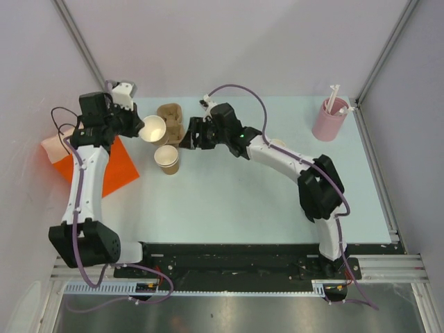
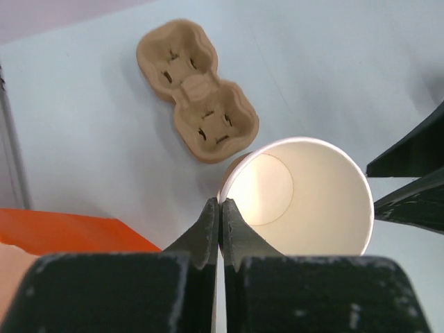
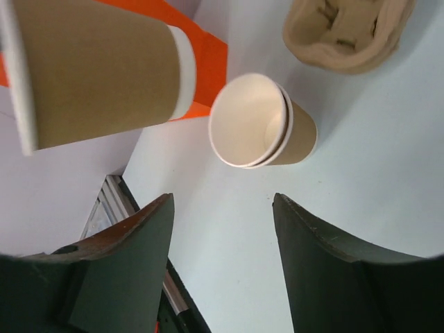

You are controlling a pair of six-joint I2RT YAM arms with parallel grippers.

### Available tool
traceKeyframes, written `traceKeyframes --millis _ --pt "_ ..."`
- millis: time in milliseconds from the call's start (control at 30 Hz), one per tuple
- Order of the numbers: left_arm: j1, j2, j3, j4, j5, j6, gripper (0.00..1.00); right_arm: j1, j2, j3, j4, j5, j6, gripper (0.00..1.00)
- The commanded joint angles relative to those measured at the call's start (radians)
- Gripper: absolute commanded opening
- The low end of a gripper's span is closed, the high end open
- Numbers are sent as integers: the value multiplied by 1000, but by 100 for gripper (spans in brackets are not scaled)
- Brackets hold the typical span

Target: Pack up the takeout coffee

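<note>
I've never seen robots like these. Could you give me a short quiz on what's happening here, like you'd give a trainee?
1. True or false: the right gripper is holding a cup.
2. What is the left gripper pinching? A a spoon; B the rim of a lidless paper cup; C a black lid.
3. Fill in: the pink holder at the far right holds white ____.
Key: 1 false, its jaws stand open and empty; 2 B; 3 straws.
</note>
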Motion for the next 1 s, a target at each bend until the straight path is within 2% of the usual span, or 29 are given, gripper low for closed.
traceKeyframes --millis 0,133,267,500,667,833,967 --pt "-69 -67 28 2 -44 25 1 -23 -156 30 -73 74 -122 66" --pt "-204 -65 30 -12 -43 25 0 -109 -291 -75 -86 42 -115 70" --pt "-336 -13 50 -15 -66 21 0 -216 -443 -180 -199 106 -173 72" --pt "-519 216 128 -13 -92 -13 0 -446 -691 -313 -464 238 -289 76" --pt "-557 365 189 -10 -95 -62 0 -588 -776 -365 -620 354 -339 78" --pt "-562 482 245 10 -125 -97 0 -623 -843 -456 -716 411 -375 78" --pt "-562 534 242 37 -147 -104 0 -625 -857 -493 -788 364 -467 76"
